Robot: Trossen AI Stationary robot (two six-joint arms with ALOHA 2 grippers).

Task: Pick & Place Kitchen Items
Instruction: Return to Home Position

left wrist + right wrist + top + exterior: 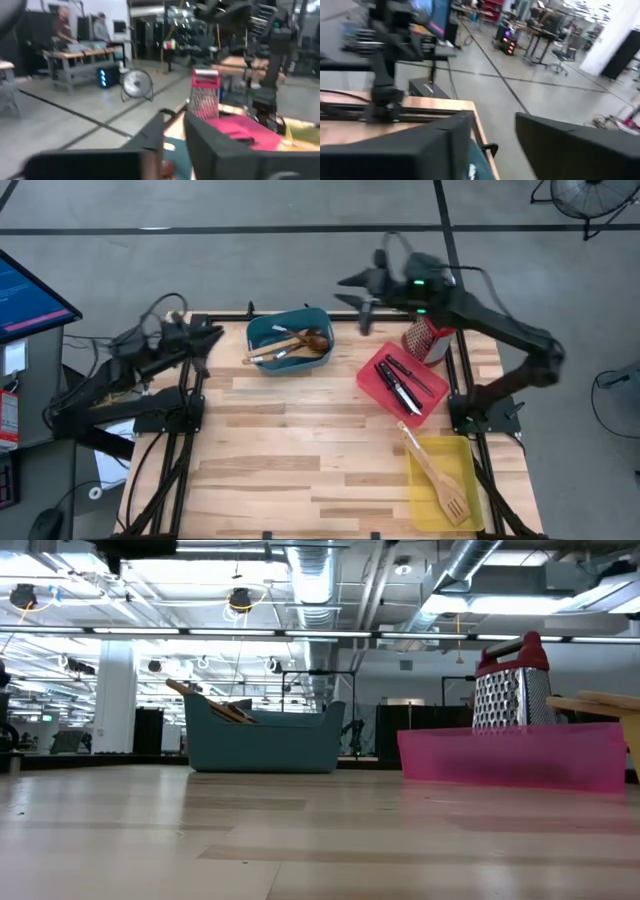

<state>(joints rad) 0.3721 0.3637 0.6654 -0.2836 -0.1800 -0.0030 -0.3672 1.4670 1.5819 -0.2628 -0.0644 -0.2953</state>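
Brown-bowled wooden spoons (300,343) lie in a teal bin (262,330) at the table's far middle. Their handles stick up over its rim in the low view (210,705). Black-handled knives (402,383) lie in a red bin (372,372). A pale wooden slotted turner (437,475) lies in a yellow bin (462,502) at the near right. My right gripper (346,282) is open and empty, high over the table's far edge, beyond the teal bin. My left gripper (214,333) is nearly closed and empty at the far left corner, left of the teal bin.
A steel box grater with a red handle (424,340) stands upright on the table behind the red bin; it also shows in the low view (510,690). People stand at a bench in the room beyond (65,27). Bare wooden tabletop (300,450) lies at the middle and near left.
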